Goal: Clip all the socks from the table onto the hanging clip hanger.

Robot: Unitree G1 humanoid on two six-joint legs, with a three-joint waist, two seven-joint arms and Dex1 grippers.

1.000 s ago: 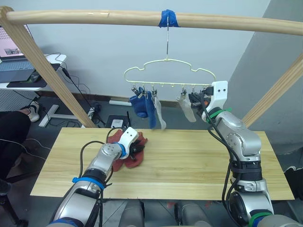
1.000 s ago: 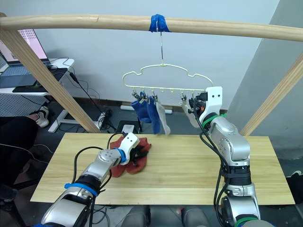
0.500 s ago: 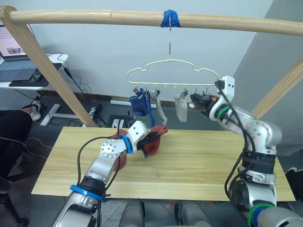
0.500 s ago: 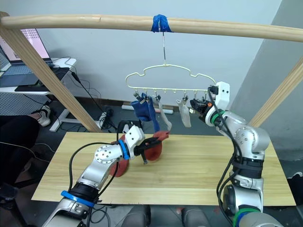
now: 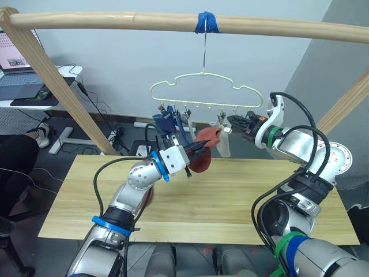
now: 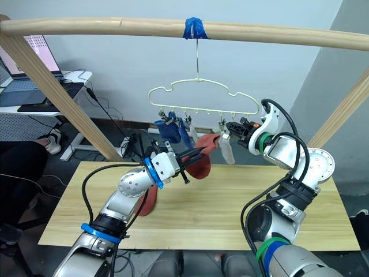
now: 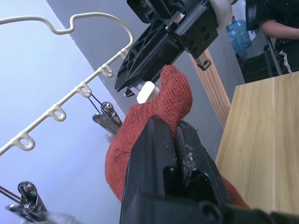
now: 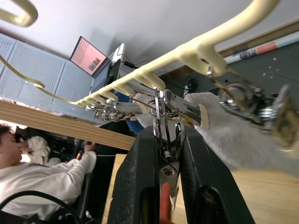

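- Hanging off the table point(image 5: 242, 196), a rust-red sock point(image 5: 203, 154) is raised just under the clip hanger point(image 5: 204, 92).
- Left gripper point(image 5: 199, 151) is clamped on it.
- Right gripper point(image 8: 167, 140) squeezes a metal clip point(image 8: 166, 122).

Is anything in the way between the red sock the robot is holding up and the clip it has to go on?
Nothing visible blocks it. The left gripper holds the red sock just below the clip squeezed by the right gripper.
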